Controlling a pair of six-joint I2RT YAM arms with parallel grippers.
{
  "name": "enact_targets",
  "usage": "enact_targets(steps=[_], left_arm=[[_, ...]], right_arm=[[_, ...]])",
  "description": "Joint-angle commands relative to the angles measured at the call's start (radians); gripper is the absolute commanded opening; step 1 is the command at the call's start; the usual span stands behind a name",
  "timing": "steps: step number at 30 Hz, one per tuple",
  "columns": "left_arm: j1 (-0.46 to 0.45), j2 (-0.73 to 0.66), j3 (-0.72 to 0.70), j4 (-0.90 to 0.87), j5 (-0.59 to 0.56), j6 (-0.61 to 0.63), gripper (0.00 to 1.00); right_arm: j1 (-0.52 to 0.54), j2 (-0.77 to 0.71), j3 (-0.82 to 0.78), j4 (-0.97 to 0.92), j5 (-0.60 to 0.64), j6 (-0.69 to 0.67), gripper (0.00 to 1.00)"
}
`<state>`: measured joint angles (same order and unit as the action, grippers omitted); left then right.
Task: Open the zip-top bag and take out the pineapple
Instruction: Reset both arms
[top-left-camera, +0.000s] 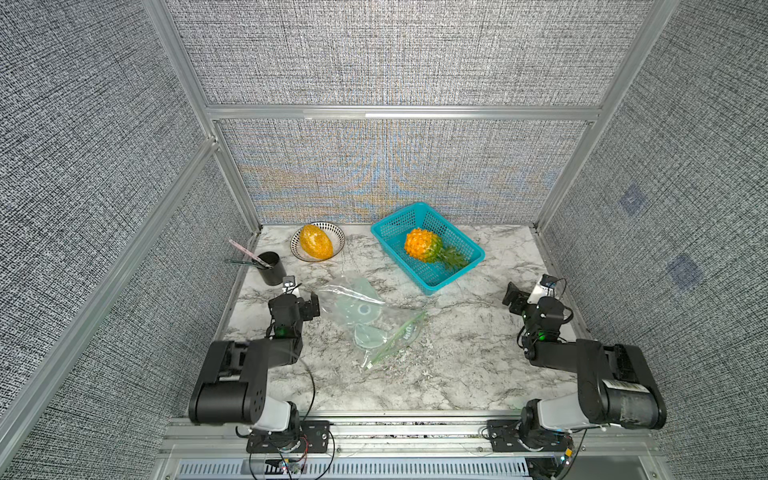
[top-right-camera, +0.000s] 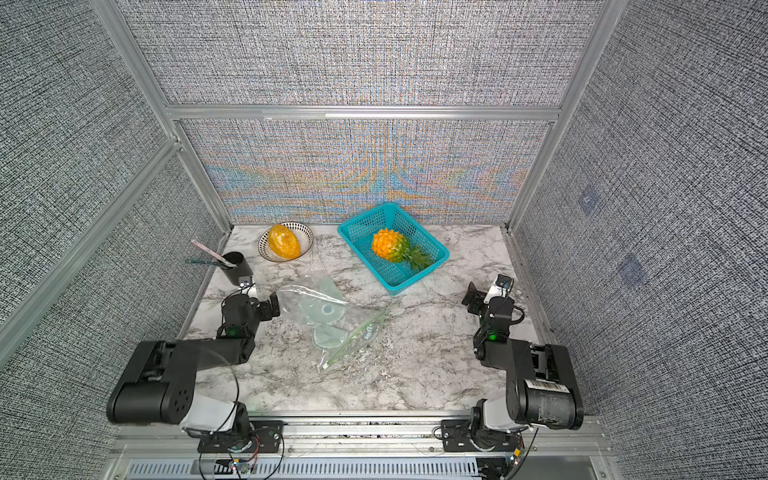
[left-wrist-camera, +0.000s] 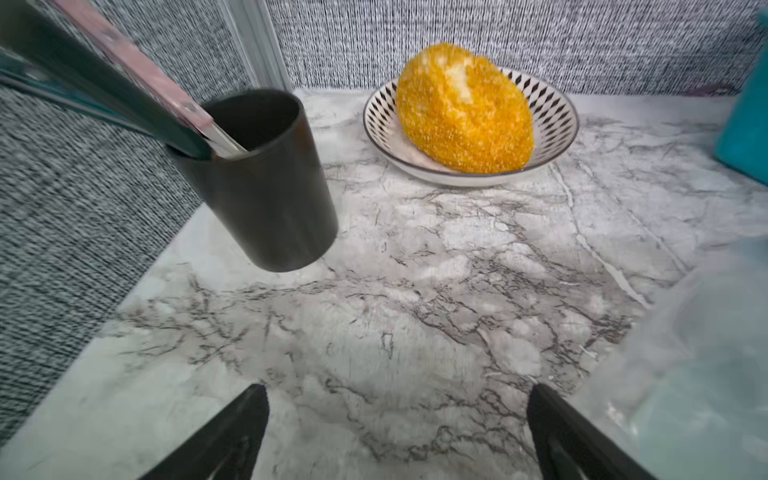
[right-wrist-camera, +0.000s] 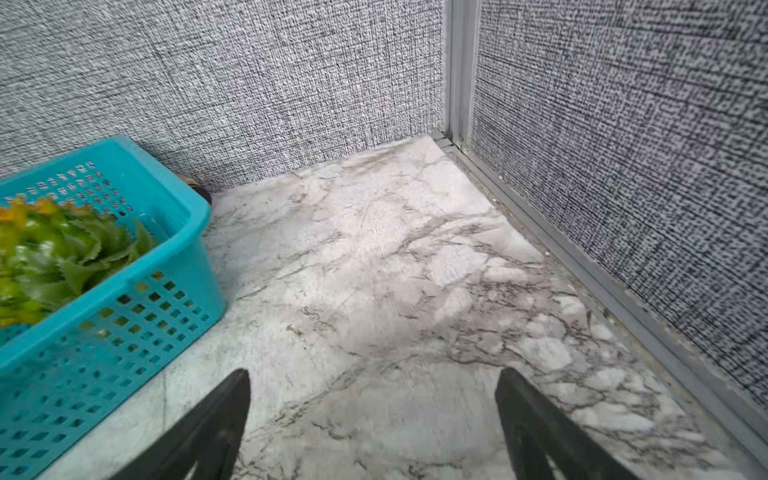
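One pineapple (top-left-camera: 420, 245) in one basket (top-left-camera: 398, 219), one bag (top-left-camera: 370, 318)

Grey woven fabric panels (top-left-camera: 395, 54) closed the booth in on three sides, held in pale aluminium framing (top-left-camera: 399, 113). The worktop (top-left-camera: 457, 365) was white and marble-patterned with dark grey veins, evenly lit, with a metal rail (top-left-camera: 415, 432) along its near edge

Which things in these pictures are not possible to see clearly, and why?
- zip-top bag: in both top views, too small and crinkled to tell whether its zip is shut.
- pineapple: right wrist view, blurred, body cut off by the edge.
- tools: left wrist view, tips hidden inside the black cup.
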<state>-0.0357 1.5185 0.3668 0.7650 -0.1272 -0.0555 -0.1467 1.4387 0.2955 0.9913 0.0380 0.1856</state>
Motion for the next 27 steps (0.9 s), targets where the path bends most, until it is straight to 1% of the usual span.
enact_targets(steps=[1,3,6,8,9,10,11,13,15,16,18,27], left_arm=[[0.001,-0.048,0.036,-0.017,0.073,0.055,1.00],[0.001,-0.018,0.016,0.073,0.107,0.052,1.00],[0.001,-0.034,0.052,-0.024,0.165,0.096,1.00],[0.001,-0.025,0.059,-0.024,0.206,0.113,1.00],[0.000,-0.030,0.062,-0.035,0.205,0.113,1.00],[0.001,-0.027,0.060,-0.028,0.203,0.112,1.00],[0.000,-0.028,0.062,-0.034,0.201,0.112,0.99],[0.001,-0.027,0.066,-0.039,0.198,0.111,0.99],[0.001,-0.029,0.066,-0.040,0.194,0.112,1.00],[0.000,-0.025,0.070,-0.045,0.194,0.108,1.00],[0.001,-0.028,0.070,-0.050,0.191,0.108,1.00],[0.000,-0.022,0.077,-0.054,0.191,0.107,1.00]], right_arm=[[0.000,-0.016,-0.034,0.088,-0.027,-0.004,0.97],[-0.001,-0.019,-0.043,0.103,-0.037,-0.011,0.98],[0.010,0.001,-0.023,0.101,-0.123,-0.059,0.98],[0.060,0.027,0.001,0.089,-0.138,-0.129,0.98],[0.097,0.053,0.003,0.106,-0.132,-0.176,0.98],[0.137,0.073,-0.011,0.158,-0.082,-0.207,0.98],[0.153,0.073,-0.039,0.187,-0.026,-0.204,0.98],[0.151,0.111,-0.132,0.422,0.006,-0.185,0.97],[0.147,0.073,-0.100,0.300,0.040,-0.167,0.98],[0.147,0.078,-0.090,0.282,0.033,-0.173,0.98],[0.152,0.094,-0.100,0.331,0.027,-0.184,0.98],[0.156,0.087,-0.087,0.297,0.033,-0.184,0.98]])
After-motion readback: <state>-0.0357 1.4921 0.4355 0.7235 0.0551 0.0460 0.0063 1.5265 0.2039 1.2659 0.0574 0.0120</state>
